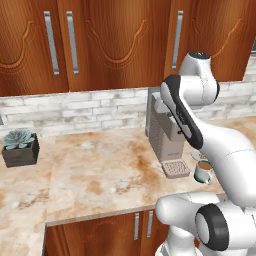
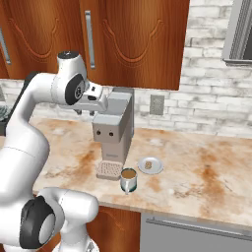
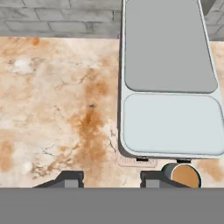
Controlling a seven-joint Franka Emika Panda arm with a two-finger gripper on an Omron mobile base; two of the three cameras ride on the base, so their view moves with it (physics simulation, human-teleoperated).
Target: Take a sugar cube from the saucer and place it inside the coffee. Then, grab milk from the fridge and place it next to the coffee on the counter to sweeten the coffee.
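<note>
Beige marble counter [image 2: 206, 162] carries the coffee mug [image 2: 129, 180], which stands just in front of the coffee machine [image 2: 114, 129], with the white saucer [image 2: 150, 165] beside it bearing what appears to be a sugar cube. Gripper [image 3: 111, 178] hovers above the machine's left edge, fingers parted and gripping nothing.

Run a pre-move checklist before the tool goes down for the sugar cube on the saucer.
1. Small round white saucer on the beige marble counter, right of the tall grey coffee machine: ok.
2. Small brownish sugar cube on the saucer: ok.
3. Pale mug of brown coffee upright, apart from the saucer: ok.
4. Tool empty, fingers parted: ok.
5. Tool above the saucer: not ok; it hangs high beside the machine's top.
6. Path down past the machine: cannot tell.
</note>
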